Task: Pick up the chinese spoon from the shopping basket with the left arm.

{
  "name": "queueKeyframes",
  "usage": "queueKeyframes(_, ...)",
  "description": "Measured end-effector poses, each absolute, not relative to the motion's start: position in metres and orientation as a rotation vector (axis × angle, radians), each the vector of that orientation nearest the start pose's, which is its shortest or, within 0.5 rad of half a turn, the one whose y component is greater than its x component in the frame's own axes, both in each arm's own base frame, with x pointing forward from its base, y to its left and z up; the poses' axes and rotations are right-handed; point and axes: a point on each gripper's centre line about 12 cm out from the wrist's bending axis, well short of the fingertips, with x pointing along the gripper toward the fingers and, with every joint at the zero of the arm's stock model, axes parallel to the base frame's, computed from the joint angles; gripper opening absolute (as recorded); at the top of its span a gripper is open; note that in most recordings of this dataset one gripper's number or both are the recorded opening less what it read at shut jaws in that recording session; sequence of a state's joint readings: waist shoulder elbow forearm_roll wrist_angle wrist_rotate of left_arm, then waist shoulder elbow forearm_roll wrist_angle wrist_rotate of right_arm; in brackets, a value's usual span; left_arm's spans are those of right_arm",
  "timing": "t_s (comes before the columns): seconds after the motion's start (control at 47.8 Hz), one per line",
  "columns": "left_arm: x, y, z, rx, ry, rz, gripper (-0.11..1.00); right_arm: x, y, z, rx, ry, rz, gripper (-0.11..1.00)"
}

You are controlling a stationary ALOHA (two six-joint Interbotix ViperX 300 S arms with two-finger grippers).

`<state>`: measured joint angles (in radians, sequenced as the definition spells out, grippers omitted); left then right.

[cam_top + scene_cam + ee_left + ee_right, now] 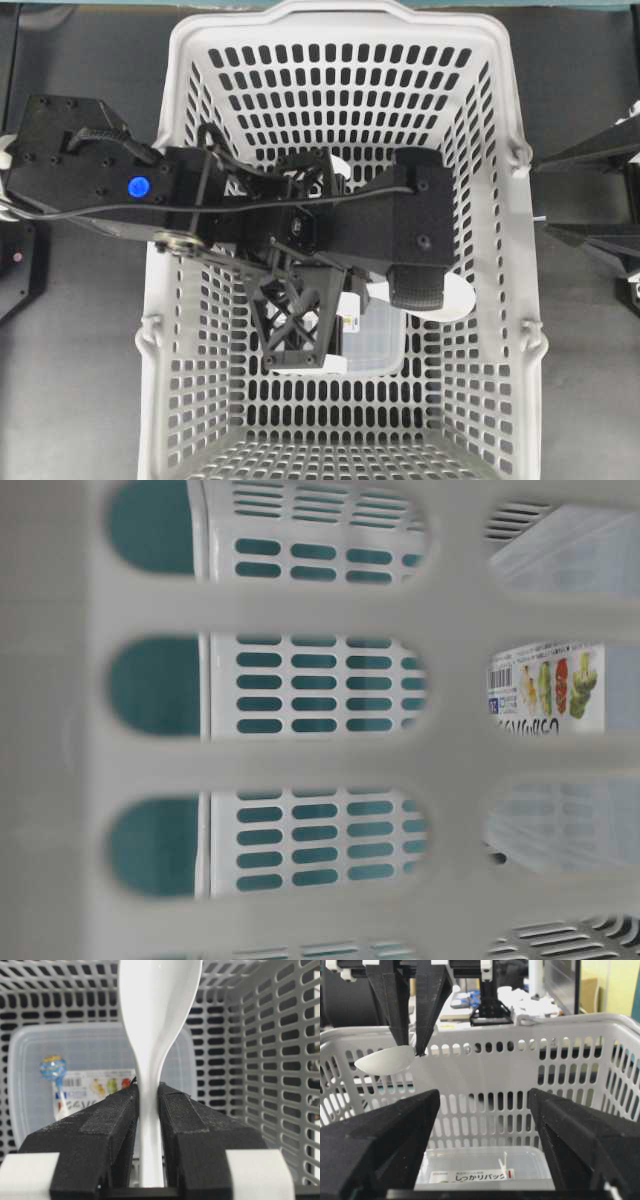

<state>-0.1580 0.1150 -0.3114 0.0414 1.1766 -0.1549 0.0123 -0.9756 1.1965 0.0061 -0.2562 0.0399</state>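
Observation:
The white chinese spoon point(155, 1020) is pinched by its handle between my left gripper's point(148, 1087) black fingers, bowl pointing away from the camera. In the overhead view the bowl point(445, 298) shows beside the left gripper point(420, 290), near the right wall of the grey shopping basket point(340, 15). In the right wrist view the left gripper point(412, 1050) hangs down and holds the spoon point(385, 1060) well above the basket floor. My right gripper point(484, 1105) is open and empty, beside the basket point(542, 197).
A clear rectangular food container point(75, 1055) with a printed label lies on the basket floor under the spoon; it also shows overhead point(375, 340), in the right wrist view point(485, 1165) and at table level point(545, 690). A blue-striped lollipop point(52, 1067) lies at it. Basket walls point(270, 1060) surround the left gripper.

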Motion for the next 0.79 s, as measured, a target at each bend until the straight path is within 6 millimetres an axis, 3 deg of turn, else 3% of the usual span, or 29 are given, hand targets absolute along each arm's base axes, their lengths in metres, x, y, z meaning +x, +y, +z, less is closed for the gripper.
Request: queueKeyframes(0.794, 0.4494, -0.067, 0.3781, -0.061, 0.98, -0.026, 0.12, 0.1958, 0.0022, 0.2837, 0.046, -0.041, 0.012, 0.7)
